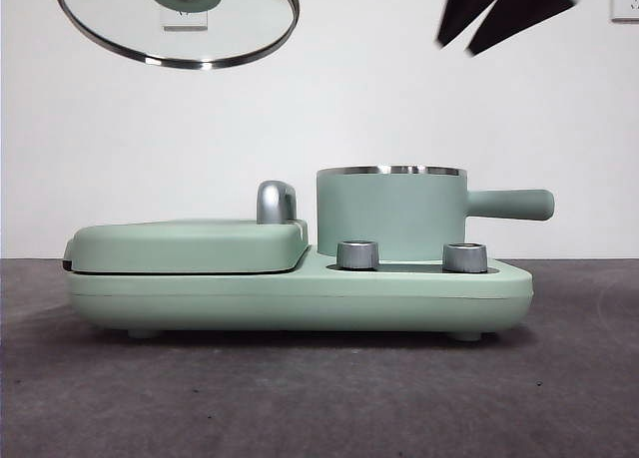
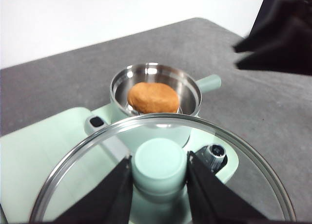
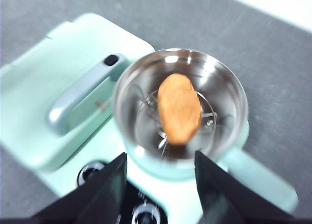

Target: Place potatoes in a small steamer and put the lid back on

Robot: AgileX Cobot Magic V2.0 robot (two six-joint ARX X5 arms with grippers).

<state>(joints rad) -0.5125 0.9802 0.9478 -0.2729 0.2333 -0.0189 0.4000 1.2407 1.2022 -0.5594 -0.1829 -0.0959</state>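
An orange-brown potato (image 2: 153, 98) (image 3: 179, 108) lies inside the small steamer (image 1: 389, 219) (image 2: 192, 90) (image 3: 224, 97), a mint-green pot with a steel rim; the front view hides the potato behind the pot wall. The glass lid (image 1: 180, 24) (image 2: 97, 151) hangs high, up and left of the pot in the front view. My left gripper (image 2: 160, 165) is shut on its mint-green knob. My right gripper (image 1: 499, 14) (image 3: 161, 170) hovers open and empty above the pot, blurred, and also shows as a dark shape, the right gripper (image 2: 278, 38), in the left wrist view.
The pot sits on a mint-green appliance base (image 1: 300, 293) with two metal dials (image 1: 357, 254) (image 1: 464, 256) in front. Left of the pot is a flat grill cover (image 1: 190, 243) with a chrome handle (image 1: 275, 201). The pot's side handle (image 1: 514, 205) points right.
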